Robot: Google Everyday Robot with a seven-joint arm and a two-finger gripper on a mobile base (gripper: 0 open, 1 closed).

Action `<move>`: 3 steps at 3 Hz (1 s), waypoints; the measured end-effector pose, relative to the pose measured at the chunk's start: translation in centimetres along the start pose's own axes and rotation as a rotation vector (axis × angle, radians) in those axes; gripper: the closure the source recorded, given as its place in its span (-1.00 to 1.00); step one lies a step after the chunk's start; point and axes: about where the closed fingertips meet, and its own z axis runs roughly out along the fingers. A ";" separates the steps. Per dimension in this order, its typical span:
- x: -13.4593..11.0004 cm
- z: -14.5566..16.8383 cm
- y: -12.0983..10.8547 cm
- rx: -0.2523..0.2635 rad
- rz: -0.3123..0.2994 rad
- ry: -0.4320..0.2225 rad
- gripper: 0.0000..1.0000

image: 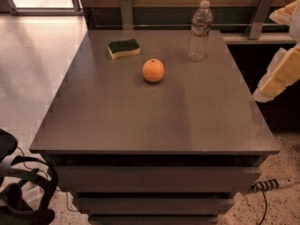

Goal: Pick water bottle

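Note:
The water bottle (199,31) is a clear ribbed plastic bottle with a white cap. It stands upright at the far right of the grey table (154,121). An orange (153,70) lies left of it and nearer to me. My gripper (280,73) shows as cream-coloured parts at the right edge of the camera view, off the table's right side. It is well right of the bottle, nearer to me, and touches nothing.
A green and yellow sponge (123,48) lies at the far left of the table. A wooden wall with metal brackets (258,15) runs behind. A power strip (268,185) and cable lie on the floor at the right, and black gear (21,191) at the bottom left.

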 end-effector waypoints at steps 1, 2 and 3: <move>2.1 2.7 -4.1 0.063 0.134 -0.198 -1.00; 3.3 4.4 -7.1 0.105 0.220 -0.323 -1.00; 4.2 6.2 -9.9 0.124 0.298 -0.413 -1.00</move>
